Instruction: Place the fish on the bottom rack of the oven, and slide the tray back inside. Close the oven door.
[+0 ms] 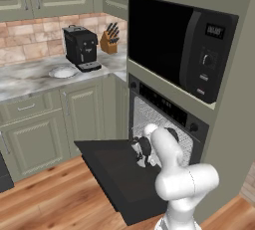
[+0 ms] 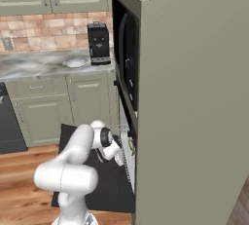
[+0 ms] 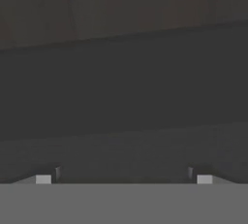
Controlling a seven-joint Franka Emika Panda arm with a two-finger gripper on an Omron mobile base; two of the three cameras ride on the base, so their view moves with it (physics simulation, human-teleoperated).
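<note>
Arm: the white arm (image 1: 182, 181) rises nearest the base cameras and bends forward over the lowered door, so the hand can work at the mouth of the oven.
Gripper: the gripper (image 1: 141, 160) hangs just above the door panel, close to the cavity; in the hand view its fingertips (image 3: 43, 179) sit far out at both sides, so the jaws stand wide apart with nothing between them.
Oven door: the oven door (image 1: 114, 174) lies folded down flat, a dark shelf jutting toward the robot; it has to stay this way while the cavity is being used, and it is not yet closed.
Oven: the oven (image 1: 167, 112) sits under the microwave (image 1: 172, 45), its knob strip above the opening.
Bottom rack: a silver wire grid (image 2: 127, 163) shows edge-on in the right base view at the oven's mouth; whether it is pushed fully home I cannot tell.
Fish: a small greenish-yellow shape (image 2: 131, 145) sits at the grid just inside the opening, likely the fish, though too small to be sure.
Stage: judging by the empty hand, placing looks done; sliding the rack and shutting the door remain.
Counter: a coffee machine (image 1: 80, 48) and knife block (image 1: 110, 40) stand well apart from the work.
</note>
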